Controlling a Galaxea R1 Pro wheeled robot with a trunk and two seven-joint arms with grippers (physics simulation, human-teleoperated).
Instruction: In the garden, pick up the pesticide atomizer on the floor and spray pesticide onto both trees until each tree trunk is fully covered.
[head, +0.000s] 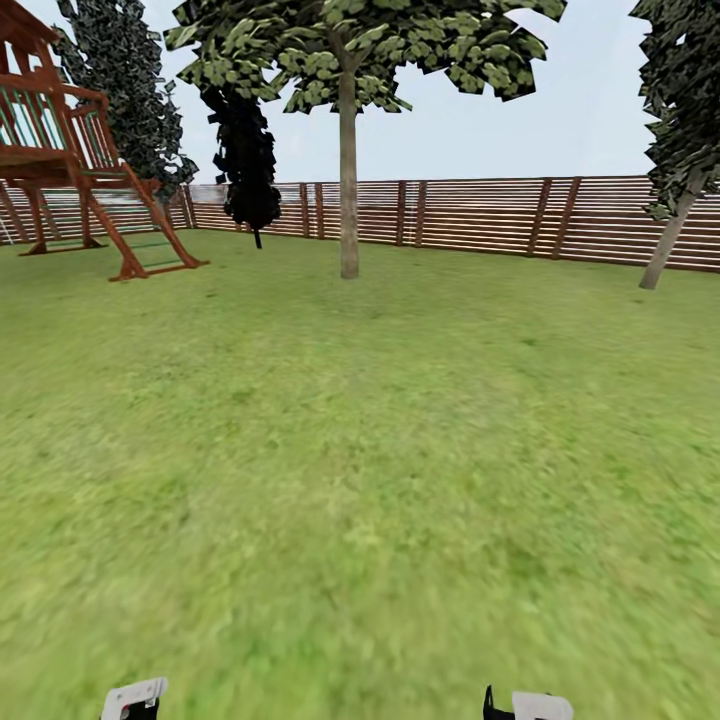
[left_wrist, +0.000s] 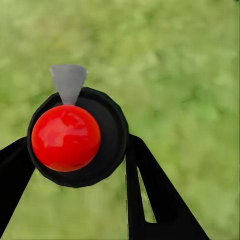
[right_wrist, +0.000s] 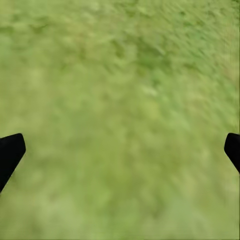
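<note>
Head view first: it's mostly lawn (head: 360, 480), with the slatted wooden fence (head: 480, 215) running across the upper part of the frame. One tree (head: 348, 130) stands up top just left of centre, its trunk (head: 348, 200) straight and pale. A second tree (head: 685, 120) leans at the upper right edge. There's a skinny black-leaved tree (head: 245, 160) and a red-brown play frame (head: 70, 150) in the upper left.

Left wrist view: the left hand (left_wrist: 75, 150) has the pesticide atomizer (left_wrist: 77, 137) clamped between its two dark fingers (left_wrist: 155, 200), seen from above, red top in the left-centre, grey nozzle poking toward the top, grass behind.

Right wrist view: the right hand (right_wrist: 120, 150) is spread wide, fingertips (right_wrist: 10, 152) at the frame's opposite edges, holding nothing, over blurry grass.
</note>
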